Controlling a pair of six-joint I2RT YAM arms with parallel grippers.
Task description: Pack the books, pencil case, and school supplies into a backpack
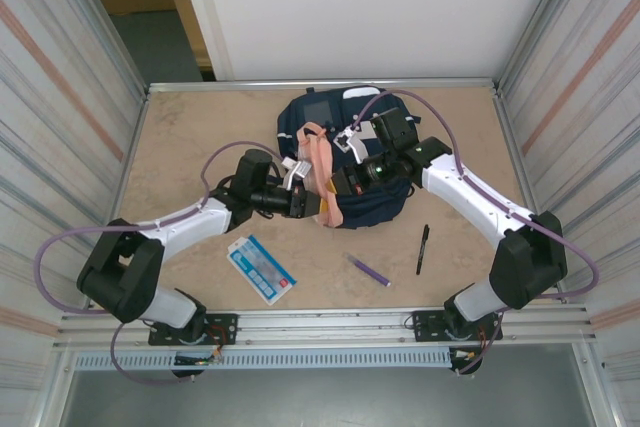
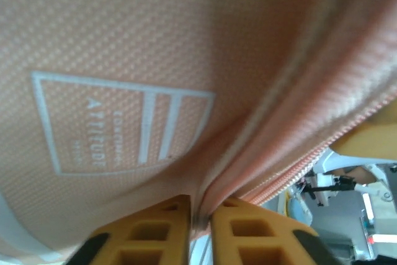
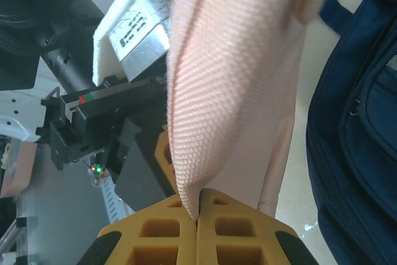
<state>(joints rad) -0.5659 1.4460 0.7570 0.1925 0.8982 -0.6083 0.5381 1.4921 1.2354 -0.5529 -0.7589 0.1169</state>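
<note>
One plastic package is seen lying flat on the left front of the worktop (image 1: 190, 137). The left arm (image 1: 190, 217) is stretched low towards the middle, and the left end effector (image 2: 200, 210) is pinched narrow on a fold of the one case (image 1: 320, 159). The case is held lengthwise between both end effectors, over the left part of the one backpack (image 1: 372, 209), which lies at the middle back of the worktop. The case's lower end seems to hang just off the backpack's near edge, though this is not clearly seen. Two pens are counted at the right front: a purple pen (image 1: 370, 270) and, further right, a black pen (image 1: 423, 249). The right arm (image 1: 470, 197) is bent inward over the backpack, the right end effector (image 3: 197, 202) clamped tight on the case's edge.
</note>
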